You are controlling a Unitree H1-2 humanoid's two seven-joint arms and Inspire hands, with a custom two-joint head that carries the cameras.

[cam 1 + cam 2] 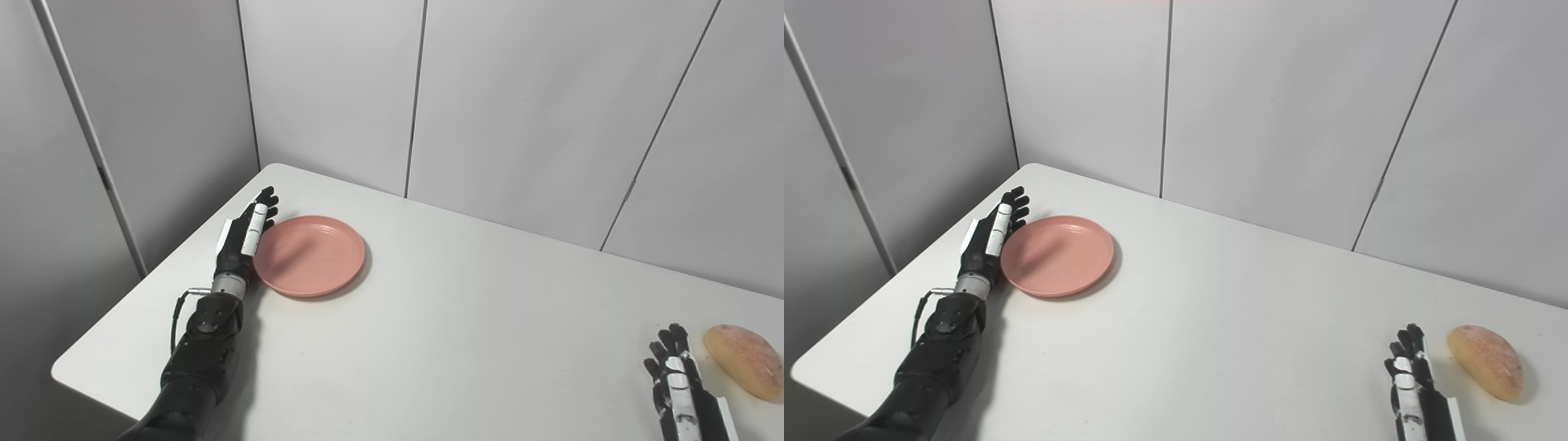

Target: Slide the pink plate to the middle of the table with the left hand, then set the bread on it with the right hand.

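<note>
The pink plate (309, 254) lies flat near the far left corner of the white table (465, 306). My left hand (246, 236) stands on edge against the plate's left rim, fingers straight and together, holding nothing. The bread (1485, 361), an oblong golden loaf, rests near the table's right edge. Just left of the loaf, my right hand (1412, 380) rises from the bottom edge, fingers extended and a small gap away from the bread, empty.
Grey partition panels (502, 92) wall off the table at the back and left. The table's left edge and rounded front-left corner (61, 367) lie close to my left forearm.
</note>
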